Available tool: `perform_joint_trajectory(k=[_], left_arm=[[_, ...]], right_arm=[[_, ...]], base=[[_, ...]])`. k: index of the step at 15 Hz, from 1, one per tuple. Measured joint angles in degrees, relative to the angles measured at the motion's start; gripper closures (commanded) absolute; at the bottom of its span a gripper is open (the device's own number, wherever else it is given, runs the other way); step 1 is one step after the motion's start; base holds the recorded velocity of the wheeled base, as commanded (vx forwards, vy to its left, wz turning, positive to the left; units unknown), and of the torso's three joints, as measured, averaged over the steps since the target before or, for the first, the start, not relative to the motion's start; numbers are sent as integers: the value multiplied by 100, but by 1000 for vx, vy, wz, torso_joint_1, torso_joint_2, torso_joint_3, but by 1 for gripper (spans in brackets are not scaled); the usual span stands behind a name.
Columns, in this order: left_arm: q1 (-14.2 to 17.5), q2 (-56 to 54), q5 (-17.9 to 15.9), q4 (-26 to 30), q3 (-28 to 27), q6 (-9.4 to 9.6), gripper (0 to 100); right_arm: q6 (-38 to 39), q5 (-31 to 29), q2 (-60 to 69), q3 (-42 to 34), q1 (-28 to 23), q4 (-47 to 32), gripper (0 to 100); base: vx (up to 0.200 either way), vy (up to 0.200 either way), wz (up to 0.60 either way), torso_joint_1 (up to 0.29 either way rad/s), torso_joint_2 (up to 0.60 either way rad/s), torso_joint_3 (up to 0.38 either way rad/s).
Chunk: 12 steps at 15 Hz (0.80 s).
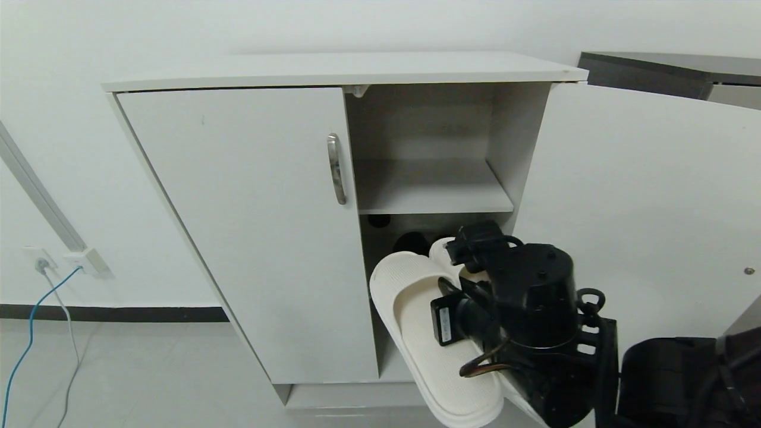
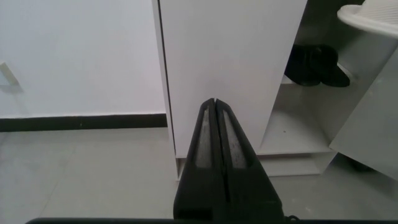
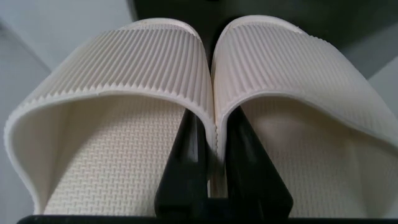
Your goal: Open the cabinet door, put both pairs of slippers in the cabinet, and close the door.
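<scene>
Grips the pair of cream ribbed foam slippers (image 1: 416, 321) by their touching inner edges with the right gripper (image 3: 214, 140), just before the lower compartment (image 2: 292, 134) of the white two-door cabinet (image 1: 345, 68), right door (image 1: 642, 208) swung open. Shelters a black pair of slippers (image 2: 314, 65) inside there. Holds the left gripper (image 2: 214, 109), fingers pressed together on nothing, low before the closed left door (image 1: 250, 238).

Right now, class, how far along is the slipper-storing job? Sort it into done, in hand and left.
Done: the cabinet's right door stands open and a black pair sits inside. In hand: the right gripper clamps the white slippers at the opening. Left: set them inside, then close the door. The left gripper is shut, empty.
</scene>
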<state>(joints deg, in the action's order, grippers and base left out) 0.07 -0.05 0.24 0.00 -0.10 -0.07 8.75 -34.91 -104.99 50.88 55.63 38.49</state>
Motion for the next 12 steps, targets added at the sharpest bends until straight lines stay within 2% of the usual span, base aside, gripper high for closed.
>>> perform_joint_trajectory(k=[2,6,12], left_arm=[[0,0,0,0,0,5,100],[0,0,-2,0,0,7,100],[0,0,0,0,0,7,100]], right_arm=[[206,-567,-185,551,115,-619,100],[279,-1200,-416,1436,160,-1182,100],[104,-1296,-510,2216,-72,-1441,100]], base=[[0,0,0,0,0,0],[0,0,0,0,0,0],[0,0,0,0,0,0]])
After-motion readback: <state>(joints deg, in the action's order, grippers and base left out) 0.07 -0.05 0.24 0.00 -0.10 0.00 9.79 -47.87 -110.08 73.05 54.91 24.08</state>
